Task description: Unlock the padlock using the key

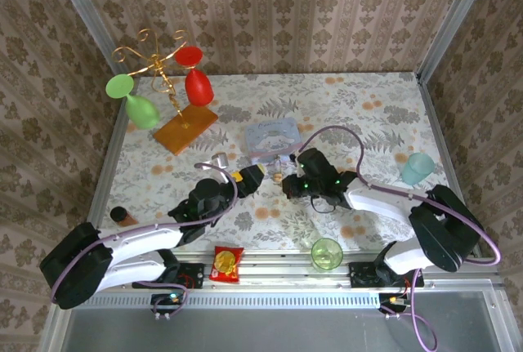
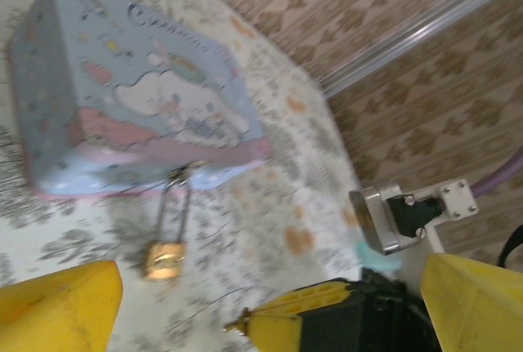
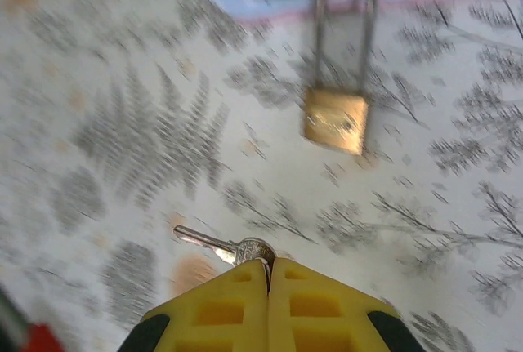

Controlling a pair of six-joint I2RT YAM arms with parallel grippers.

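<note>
Right gripper [image 3: 268,264] pinches the key [image 3: 221,246] near the padlock [image 3: 336,119] hooked on the tin [image 2: 122,82] (apparently locked); insertion and turning remain. Left gripper [image 2: 270,278] gapes, empty.

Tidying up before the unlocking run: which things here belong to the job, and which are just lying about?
Job: padlock, key in the shut right hand, blue tin the padlock is hooked to.
Lying about: goblet stand, snack packet, green cup, pale teal cup.

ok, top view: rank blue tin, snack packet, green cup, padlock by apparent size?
1. blue tin
2-3. green cup and snack packet: look about alike, left unranked
4. padlock: by far the smallest
</note>
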